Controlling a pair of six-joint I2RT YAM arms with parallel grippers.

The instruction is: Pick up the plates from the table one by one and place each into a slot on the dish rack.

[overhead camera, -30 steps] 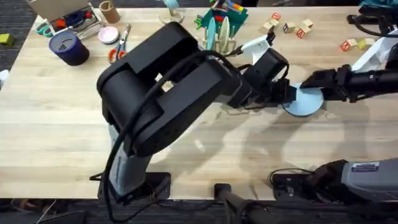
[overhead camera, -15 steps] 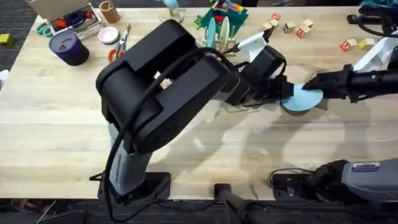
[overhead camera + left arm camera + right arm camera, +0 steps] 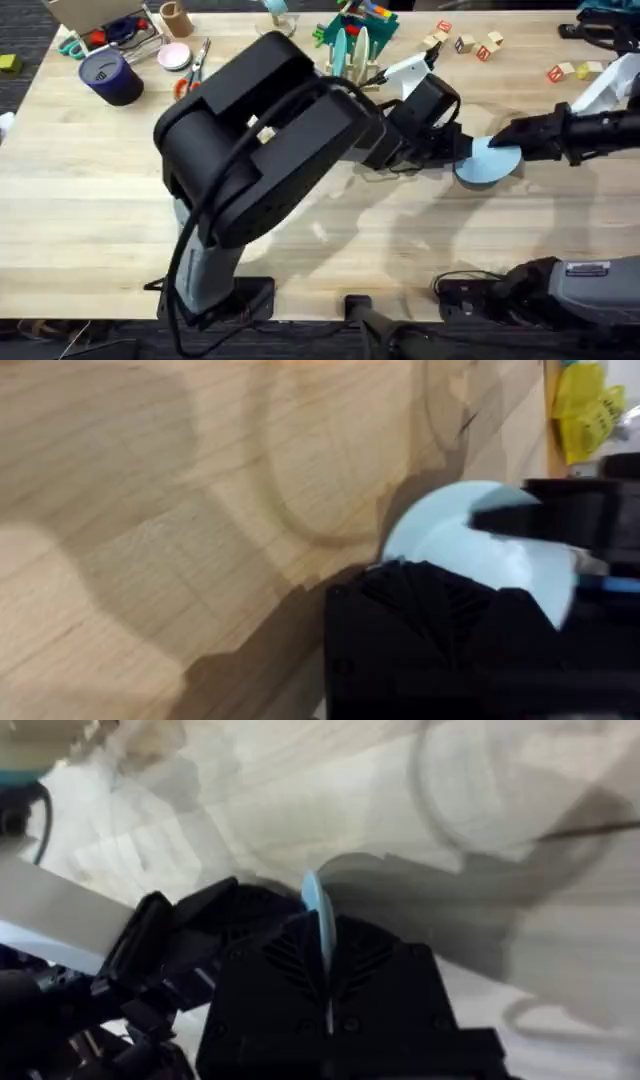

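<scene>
Now the pale light-blue round flat plate sits toward 3 o'clock on the light wooden plank-grain table, with both arms on it. Versus a second ago it has stayed in about the same place, and both arms have barely moved. Over the last half second there is almost no change.

The right gripper comes in from 3 o'clock. In the right wrist view the plate's thin rim runs edge-on between its black fingers, so it is pinching the plate.

The left gripper reaches across from 9 o'clock and meets the plate's near rim. In the left wrist view the plate lies just past the black finger block. This gripper is clamped, not spread.

Judgement: this is the pickup or a handover, and the plate is likely only partly lifted. The small unpainted wooden dowel rack stands at about 10 o'clock from the plate, near but apart, so slotting is not yet done. The risk is the two grippers pulling against each other on one plate.
</scene>
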